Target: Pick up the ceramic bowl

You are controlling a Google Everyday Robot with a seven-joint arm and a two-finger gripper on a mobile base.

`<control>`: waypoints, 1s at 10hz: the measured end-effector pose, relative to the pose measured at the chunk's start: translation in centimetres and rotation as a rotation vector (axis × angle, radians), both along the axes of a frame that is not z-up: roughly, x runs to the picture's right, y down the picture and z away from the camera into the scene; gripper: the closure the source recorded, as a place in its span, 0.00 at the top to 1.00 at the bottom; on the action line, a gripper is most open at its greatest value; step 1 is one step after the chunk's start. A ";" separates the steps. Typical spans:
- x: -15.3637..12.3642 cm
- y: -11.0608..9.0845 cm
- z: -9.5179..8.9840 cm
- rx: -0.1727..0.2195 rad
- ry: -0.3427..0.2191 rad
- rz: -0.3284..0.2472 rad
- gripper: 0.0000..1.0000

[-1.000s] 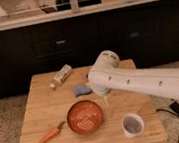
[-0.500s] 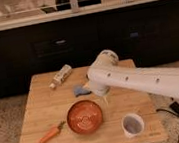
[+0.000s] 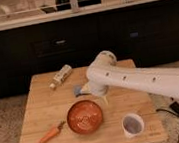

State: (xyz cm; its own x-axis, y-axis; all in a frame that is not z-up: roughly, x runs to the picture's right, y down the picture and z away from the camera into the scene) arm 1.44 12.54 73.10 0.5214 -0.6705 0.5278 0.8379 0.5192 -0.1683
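The ceramic bowl point(image 3: 84, 116) sits lower centre on the table point(image 3: 40, 106), between a carrot point(image 3: 50, 135) and a white cup point(image 3: 133, 124). The gripper point(image 3: 103, 98) hangs just above the bowl's upper-right rim, under the white arm point(image 3: 145, 80); whether it is spread, I cannot tell. The label on the bottle point(image 3: 60, 76) lying at upper left is unreadable.

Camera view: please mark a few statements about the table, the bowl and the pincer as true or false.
1. The ceramic bowl sits on the wooden table. True.
2. The carrot lies inside the bowl. False: it lies on the table, to the picture's left of the bowl.
3. The white cup stands to the picture's right of the bowl. True.
4. The pincer holds the bowl up off the table. False: the bowl rests on the table, and the pincer hangs by its far right rim.
5. The bottle stands upright. False: it lies on its side near the far left corner.
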 end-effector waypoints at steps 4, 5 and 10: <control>0.0 0.5 0.8 0.012 -0.056 -0.109 0.80; 0.0 0.8 1.1 0.009 -0.064 -0.130 0.80; 0.2 1.9 2.3 -0.002 -0.109 -0.216 0.80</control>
